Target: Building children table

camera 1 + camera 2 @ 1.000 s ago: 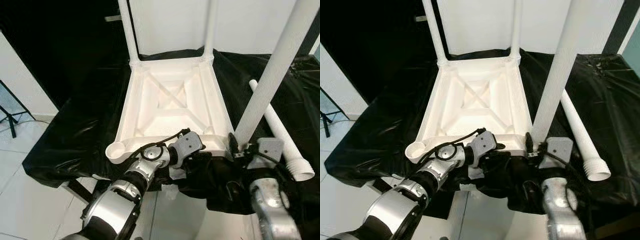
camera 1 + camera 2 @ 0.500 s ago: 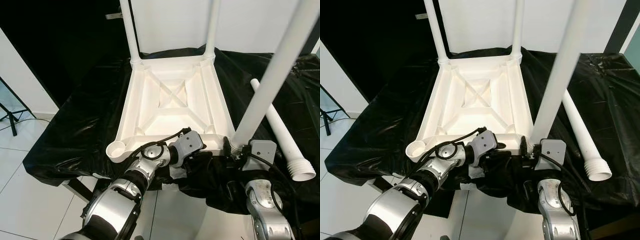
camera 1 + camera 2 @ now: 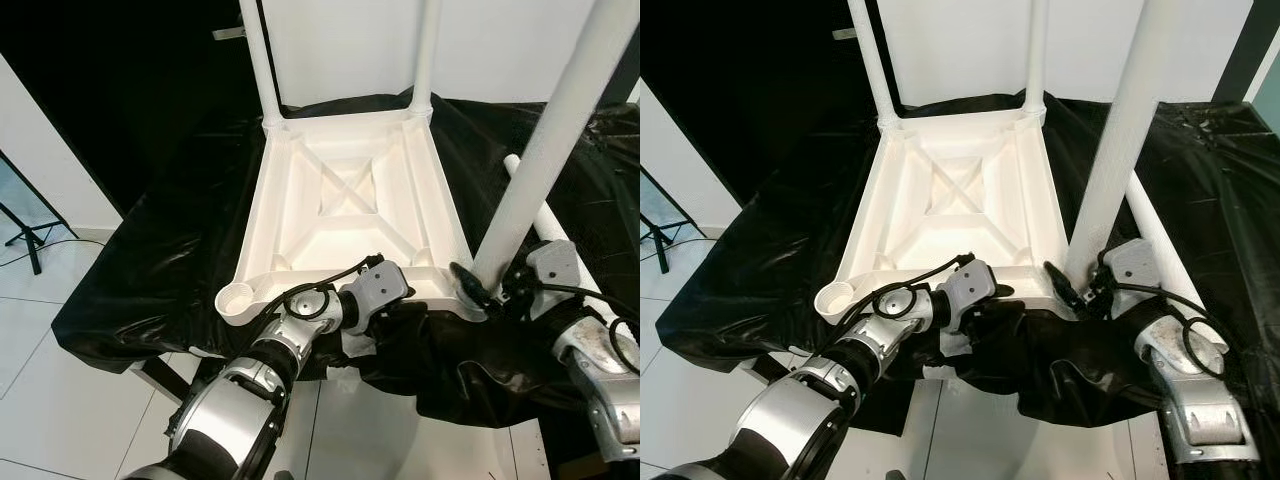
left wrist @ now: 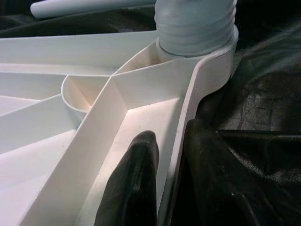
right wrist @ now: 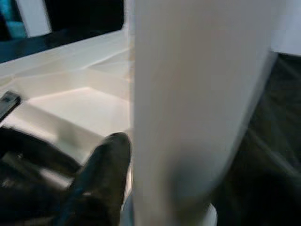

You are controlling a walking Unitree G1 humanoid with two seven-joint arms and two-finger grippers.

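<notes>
Children's table (image 3: 345,200), white plastic and turned underside up, lies on a desk (image 3: 150,270) draped in black cloth, its ribbed frame directly ahead of both tools. Two legs stand seated in the far corner sockets. Left tool (image 4: 164,155) pinches the near rim of the frame, one black finger (image 4: 136,179) inside the rim and the other outside against the cloth, steadying the frame. Right tool (image 3: 487,288) grips the base of a third leg (image 3: 545,150) at the near right corner; one finger (image 5: 101,179) lies against the leg, which rises steeply and leans slightly from its threaded end in the socket. Its long axis runs upward from the tool, so seating it would call for turning about that axis, a move falling to the right arm. Near left socket (image 3: 236,298), just beside the left tool, stands open. Spare leg (image 3: 1160,250) lies flat on the cloth beyond the right tool.
</notes>
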